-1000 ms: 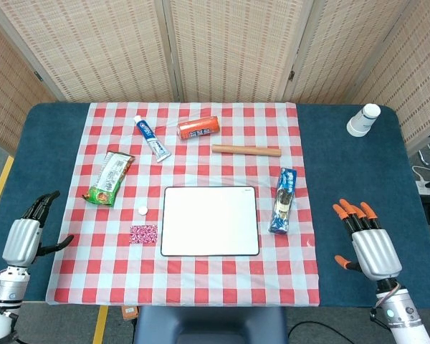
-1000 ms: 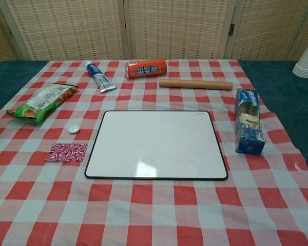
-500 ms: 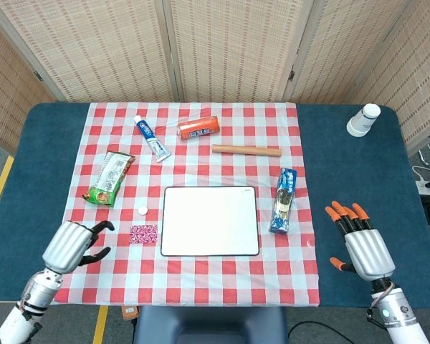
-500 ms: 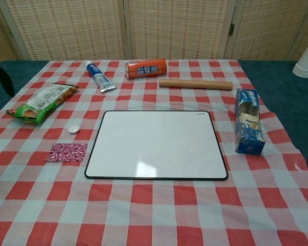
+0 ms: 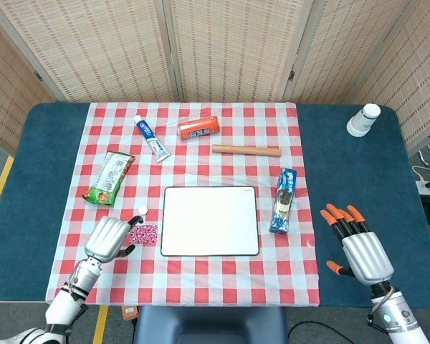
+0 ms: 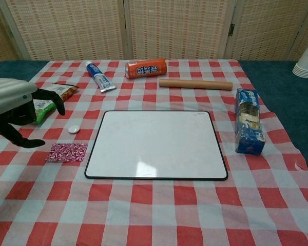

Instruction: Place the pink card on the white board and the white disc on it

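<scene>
The pink patterned card [image 5: 145, 233] lies flat on the checked cloth, just left of the white board [image 5: 210, 221]. The small white disc [image 5: 142, 211] sits a little beyond the card. My left hand [image 5: 109, 238] hovers right beside the card's left edge, holding nothing. In the chest view the left hand [image 6: 15, 110] has its dark fingers [image 6: 55, 104] apart, above and left of the card [image 6: 66, 152] and the disc [image 6: 73, 129]. The board [image 6: 156, 144] is bare. My right hand [image 5: 362, 247] hangs over the blue table at the right, fingers spread and empty.
A green snack bag [image 5: 110, 177], toothpaste tube [image 5: 152, 138], orange can [image 5: 198, 127] and wooden rod [image 5: 246, 150] lie beyond the board. A blue packet [image 5: 283, 200] lies at the board's right. Stacked white cups [image 5: 362, 120] stand at the far right.
My left hand has swung in from the table's left edge to just beside the pink card. The right hand has drifted slightly left. Card, disc and board have not moved.
</scene>
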You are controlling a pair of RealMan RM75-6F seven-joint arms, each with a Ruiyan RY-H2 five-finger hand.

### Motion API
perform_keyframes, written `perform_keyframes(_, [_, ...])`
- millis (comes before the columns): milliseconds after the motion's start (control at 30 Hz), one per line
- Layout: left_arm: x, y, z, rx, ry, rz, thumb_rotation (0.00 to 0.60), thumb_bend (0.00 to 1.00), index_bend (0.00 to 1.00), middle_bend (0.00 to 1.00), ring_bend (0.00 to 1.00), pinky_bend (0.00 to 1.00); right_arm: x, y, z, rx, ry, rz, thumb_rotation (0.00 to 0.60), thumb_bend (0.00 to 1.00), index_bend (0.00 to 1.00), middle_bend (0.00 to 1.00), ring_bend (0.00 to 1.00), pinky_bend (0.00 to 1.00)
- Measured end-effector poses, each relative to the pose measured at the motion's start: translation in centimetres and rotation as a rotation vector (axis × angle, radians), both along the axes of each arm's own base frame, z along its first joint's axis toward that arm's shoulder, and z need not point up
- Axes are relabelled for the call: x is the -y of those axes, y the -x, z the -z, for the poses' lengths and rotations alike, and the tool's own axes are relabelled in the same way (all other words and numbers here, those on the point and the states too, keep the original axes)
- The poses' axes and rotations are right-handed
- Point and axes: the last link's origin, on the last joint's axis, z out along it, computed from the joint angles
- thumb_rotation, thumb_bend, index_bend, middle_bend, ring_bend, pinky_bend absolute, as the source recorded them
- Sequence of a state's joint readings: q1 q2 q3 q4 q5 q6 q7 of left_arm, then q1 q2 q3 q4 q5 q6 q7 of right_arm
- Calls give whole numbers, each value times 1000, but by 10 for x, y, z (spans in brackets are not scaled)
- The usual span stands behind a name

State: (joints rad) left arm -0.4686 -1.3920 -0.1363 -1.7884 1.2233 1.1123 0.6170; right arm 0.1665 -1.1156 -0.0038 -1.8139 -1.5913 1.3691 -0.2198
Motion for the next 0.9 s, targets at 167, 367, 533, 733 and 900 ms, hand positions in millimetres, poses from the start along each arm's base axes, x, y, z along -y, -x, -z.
perform_keyframes(167, [-11, -9, 20, 22, 10, -118, 600, 240, 330, 1000, 1000, 1000, -1, 1, -2, 5, -3, -2, 600, 0, 0, 9, 0, 0])
perform_keyframes(367, [-17, -21, 36, 12, 21, -166, 600, 240, 331, 1000, 1000, 1000, 0, 3, -4, 13, -6, 0, 600, 0, 0, 9, 0, 0])
perform_keyframes(533, [-16, -16, 40, -1, 34, -179, 600, 240, 331, 1000, 1000, 1000, 0, 3, -5, 16, -9, 1, 600, 0, 0, 9, 0, 0])
perform_keyframes(733, [-17, -17, 43, 10, 42, -186, 600, 241, 331, 1000, 1000, 1000, 0, 3, -6, 19, -6, 1, 600, 0, 0, 9, 0, 0])
perform_keyframes(900, [-20, -16, 48, -15, 39, -183, 600, 242, 322, 1000, 1000, 1000, 2, 5, -9, 27, 0, 12, 600, 0, 0, 9, 0, 0])
